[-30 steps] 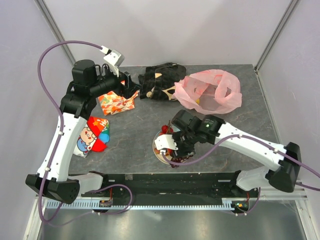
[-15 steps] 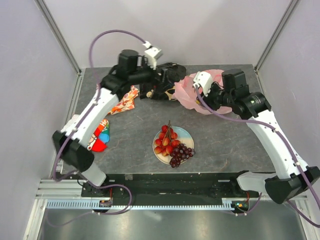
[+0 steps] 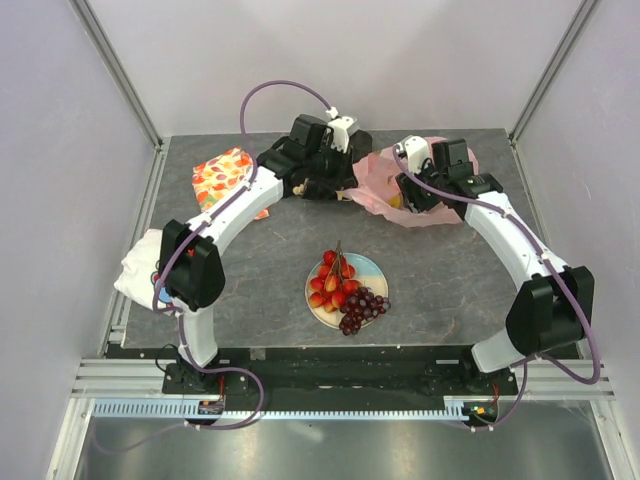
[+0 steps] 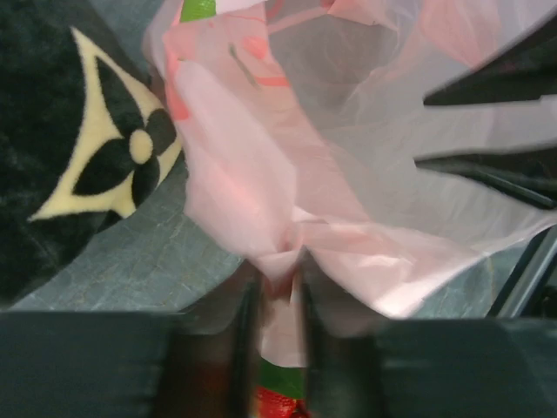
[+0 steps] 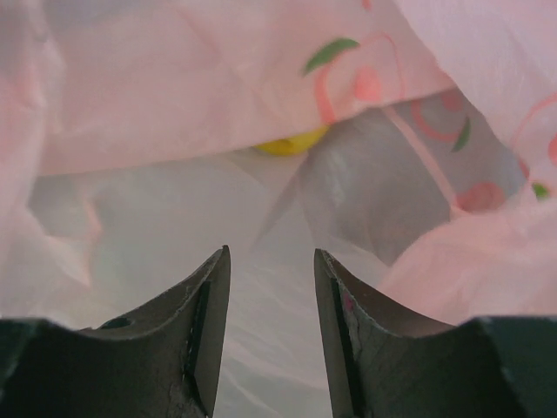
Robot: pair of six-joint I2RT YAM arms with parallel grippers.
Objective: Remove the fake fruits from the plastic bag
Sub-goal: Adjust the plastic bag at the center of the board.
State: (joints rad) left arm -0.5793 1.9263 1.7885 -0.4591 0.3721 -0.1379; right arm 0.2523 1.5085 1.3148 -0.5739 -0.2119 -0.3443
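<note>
Two of the three fake fruits are already out. The cluster of red fruits (image 3: 333,280) and the grape bunch (image 3: 362,305) lie together on a small plate (image 3: 372,268) in the middle of the table (image 3: 450,280), touching each other and well apart from the plastic bag (image 3: 375,185), which sits at the far side of the table.

What is left, as I judge it, is the last piece: a small yellow fruit (image 5: 291,142). In the right wrist view only a part of it shows, under a fold of the pink film inside the bag.

The left gripper (image 4: 277,305) is closed on the bag; a bunch of the thin film is pinched between its fingers at the bag's edge, just beside the black cloth (image 4: 61,174) with the pale flower pattern. The right gripper (image 5: 271,261) is in the mouth of the bag with its jaws apart and nothing between them. It points toward the yellow fruit but does not touch it.

So the task seems about two thirds done. The yellow fruit must be grasped, lifted out and put down outside the bag.
</note>
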